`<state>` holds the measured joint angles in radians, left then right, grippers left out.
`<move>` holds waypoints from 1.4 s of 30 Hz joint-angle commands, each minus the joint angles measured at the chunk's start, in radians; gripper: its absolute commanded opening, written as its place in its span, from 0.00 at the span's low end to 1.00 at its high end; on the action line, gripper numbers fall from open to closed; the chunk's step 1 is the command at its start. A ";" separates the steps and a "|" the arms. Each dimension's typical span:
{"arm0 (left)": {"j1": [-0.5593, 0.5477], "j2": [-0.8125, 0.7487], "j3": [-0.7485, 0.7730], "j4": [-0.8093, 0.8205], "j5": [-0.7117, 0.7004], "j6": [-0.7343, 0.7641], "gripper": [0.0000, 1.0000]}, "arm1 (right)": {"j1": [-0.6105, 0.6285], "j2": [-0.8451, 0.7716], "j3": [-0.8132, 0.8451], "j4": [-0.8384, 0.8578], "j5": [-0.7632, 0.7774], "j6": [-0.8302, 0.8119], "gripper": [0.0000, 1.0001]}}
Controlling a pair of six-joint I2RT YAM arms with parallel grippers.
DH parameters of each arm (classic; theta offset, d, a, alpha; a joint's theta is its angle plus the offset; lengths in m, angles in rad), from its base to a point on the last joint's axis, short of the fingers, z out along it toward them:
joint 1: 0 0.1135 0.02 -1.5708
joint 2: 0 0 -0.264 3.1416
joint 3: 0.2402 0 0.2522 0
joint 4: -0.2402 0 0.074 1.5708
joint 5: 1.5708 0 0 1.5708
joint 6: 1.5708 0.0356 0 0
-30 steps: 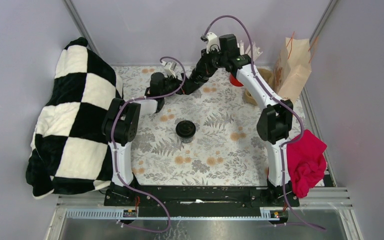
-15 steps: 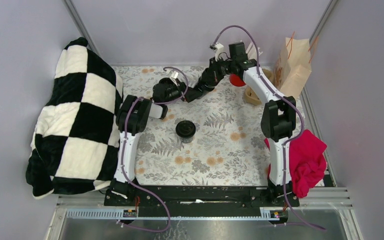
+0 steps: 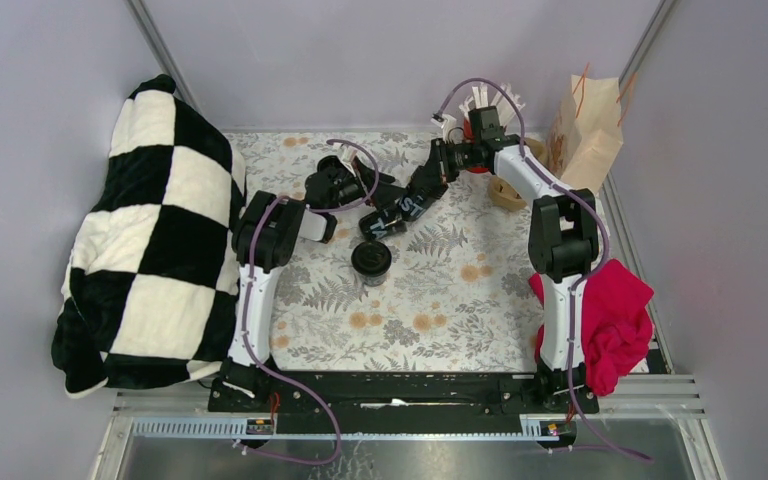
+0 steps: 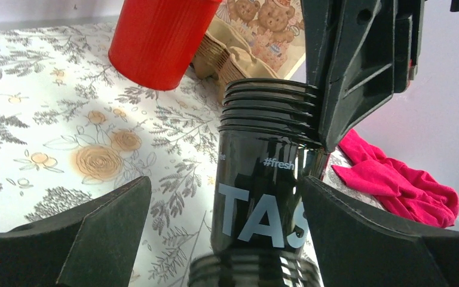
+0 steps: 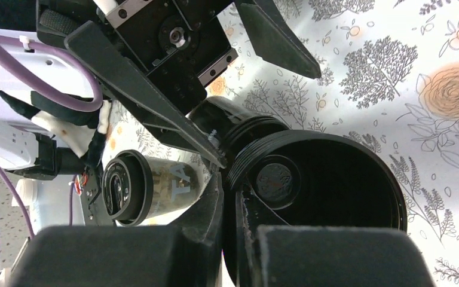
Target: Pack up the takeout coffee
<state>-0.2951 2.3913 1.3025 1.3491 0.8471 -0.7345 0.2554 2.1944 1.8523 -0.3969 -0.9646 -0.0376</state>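
The takeout coffee [image 3: 371, 258], a short black cup with a round black lid, stands alone mid-table and also shows in the right wrist view [image 5: 132, 189]. My right gripper [image 3: 407, 205] [image 5: 230, 197] is shut on the rim of a stack of empty black cups [image 3: 382, 224] [image 5: 323, 197], one finger inside the mouth. My left gripper [image 3: 378, 196] [image 4: 224, 191] is open, its fingers [image 4: 89, 233] on either side of that stack [image 4: 263, 179] without touching it. Neither gripper touches the lidded cup.
A red cup [image 3: 472, 160] [image 4: 155, 42] of white sticks and a brown pulp carrier [image 3: 505, 190] [image 4: 230, 57] sit at the back right beside a tall paper bag [image 3: 588, 135]. A red cloth [image 3: 610, 320] lies right, a checkered blanket [image 3: 150, 240] left.
My right arm has swung down and nearer with the cup stack, now just beyond the lidded cup. My left gripper has moved only slightly, and its fingers lie either side of the stack.
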 commanded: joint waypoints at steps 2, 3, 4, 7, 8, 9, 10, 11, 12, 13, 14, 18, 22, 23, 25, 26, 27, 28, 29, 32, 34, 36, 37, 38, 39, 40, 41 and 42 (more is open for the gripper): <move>-0.009 -0.121 -0.075 0.061 -0.064 0.046 0.98 | 0.004 -0.114 -0.084 0.155 -0.025 0.121 0.01; -0.009 -0.150 -0.085 -0.002 -0.098 0.066 0.98 | 0.004 -0.127 -0.119 0.202 0.003 0.157 0.01; -0.007 -0.189 -0.083 -0.120 -0.154 0.098 0.97 | 0.004 -0.137 -0.153 0.265 0.017 0.208 0.01; -0.012 -0.327 -0.042 -0.594 -0.377 0.191 0.97 | 0.004 -0.150 -0.237 0.405 0.050 0.328 0.00; -0.012 -0.371 -0.037 -0.704 -0.441 0.201 0.97 | 0.004 -0.155 -0.268 0.462 0.051 0.379 0.00; -0.011 -0.412 -0.038 -0.788 -0.517 0.194 0.98 | 0.003 -0.155 -0.296 0.542 0.045 0.425 0.00; -0.008 -0.451 -0.049 -0.850 -0.556 0.169 0.98 | 0.004 -0.156 -0.323 0.598 0.044 0.478 0.00; -0.007 -0.494 -0.067 -0.896 -0.595 0.146 0.98 | 0.003 -0.154 -0.346 0.647 0.038 0.522 0.00; -0.009 -0.532 -0.084 -0.960 -0.647 0.126 0.98 | 0.004 -0.153 -0.368 0.694 0.032 0.570 0.00; -0.011 -0.570 -0.097 -1.028 -0.681 0.111 0.98 | 0.004 -0.159 -0.398 0.746 0.034 0.618 0.00; -0.011 -0.600 -0.098 -1.113 -0.709 0.097 0.96 | 0.004 -0.165 -0.429 0.797 0.035 0.662 0.00; -0.013 -0.687 -0.133 -1.367 -0.720 0.083 0.88 | 0.004 -0.178 -0.538 0.964 0.036 0.813 0.00; 0.010 -0.775 -0.255 -1.367 -0.726 0.074 0.73 | 0.004 -0.164 -0.603 1.110 0.019 0.932 0.00; 0.016 -0.777 -0.270 -1.382 -0.716 0.057 0.71 | 0.004 -0.156 -0.606 1.117 0.020 0.943 0.00; 0.029 -0.766 -0.286 -1.412 -0.665 0.026 0.67 | 0.004 -0.149 -0.609 1.124 0.019 0.950 0.00; 0.031 -0.759 -0.296 -1.426 -0.658 0.018 0.67 | 0.003 -0.147 -0.610 1.123 0.022 0.947 0.00; 0.034 -0.756 -0.308 -1.430 -0.658 0.002 0.64 | 0.004 -0.144 -0.608 1.117 0.023 0.944 0.00; 0.040 -0.750 -0.320 -1.430 -0.656 -0.010 0.60 | 0.004 -0.139 -0.607 1.118 0.021 0.946 0.00; 0.049 -0.741 -0.328 -1.426 -0.650 -0.022 0.57 | 0.004 -0.135 -0.607 1.124 0.020 0.949 0.00; 0.068 -0.717 -0.374 -1.306 -0.545 -0.072 0.56 | 0.005 -0.126 -0.604 1.135 0.014 0.964 0.00; 0.067 -0.681 -0.392 -1.208 -0.452 -0.117 0.57 | 0.007 -0.123 -0.606 1.145 0.011 0.974 0.00; 0.067 -0.632 -0.389 -1.158 -0.413 -0.161 0.54 | 0.010 -0.119 -0.607 1.156 0.009 0.986 0.00; 0.065 -0.608 -0.388 -1.128 -0.384 -0.182 0.53 | 0.014 -0.116 -0.607 1.161 0.008 0.992 0.00; 0.065 -0.581 -0.387 -1.082 -0.360 -0.205 0.52 | 0.020 -0.113 -0.605 1.161 0.005 0.996 0.00; 0.063 -0.561 -0.379 -1.055 -0.345 -0.221 0.51 | 0.027 -0.109 -0.600 1.158 0.001 0.993 0.00; 0.059 -0.547 -0.370 -1.036 -0.336 -0.236 0.49 | 0.035 -0.108 -0.593 1.148 -0.001 0.987 0.00; 0.053 -0.535 -0.363 -1.010 -0.329 -0.249 0.48 | 0.042 -0.111 -0.588 1.124 0.005 0.971 0.00; 0.046 -0.527 -0.359 -0.986 -0.326 -0.265 0.48 | 0.048 -0.120 -0.584 1.092 0.016 0.948 0.00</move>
<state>-0.2325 1.8324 0.9211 0.1787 0.4248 -0.9073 0.2657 2.0899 1.2366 0.6933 -0.9298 0.9329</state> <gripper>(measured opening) 0.492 0.072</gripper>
